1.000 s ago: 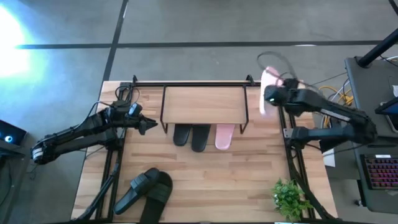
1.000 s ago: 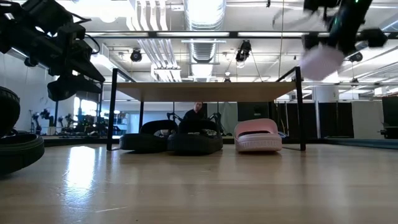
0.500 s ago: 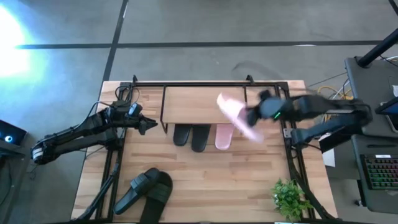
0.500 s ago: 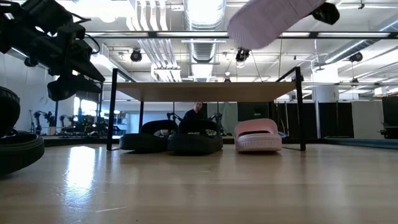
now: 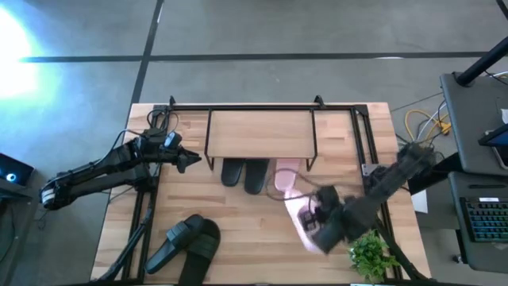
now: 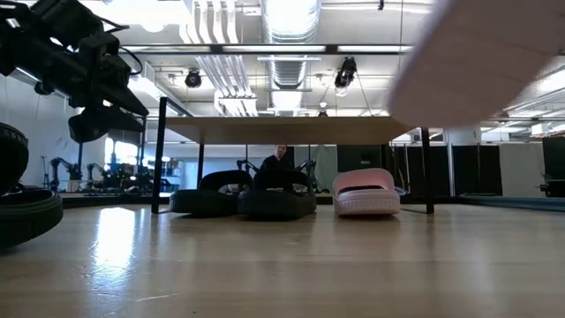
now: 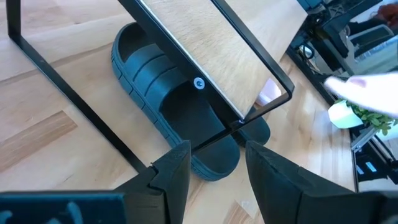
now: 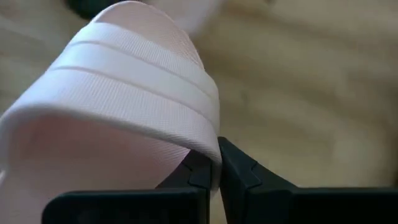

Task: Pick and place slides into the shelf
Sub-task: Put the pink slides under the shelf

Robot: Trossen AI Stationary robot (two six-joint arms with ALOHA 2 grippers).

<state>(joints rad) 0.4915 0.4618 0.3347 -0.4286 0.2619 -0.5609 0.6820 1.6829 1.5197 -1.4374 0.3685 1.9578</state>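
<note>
Slides are split across the tabletop [image 5: 238,214]: two black ones [image 5: 244,174] and a pink one [image 5: 285,172] sit side by side under the shelf [image 5: 260,132], and another black pair [image 5: 185,242] lies near the front left edge. The right hand [image 5: 316,223] clamps the strap of a second pink slide [image 5: 305,222], holding it above the tabletop in front of the shelf's right end, close to a small green plant [image 5: 370,253]. The left hand [image 5: 190,160] hovers by the shelf's left side, fingers [image 7: 175,174] parted and empty.
</note>
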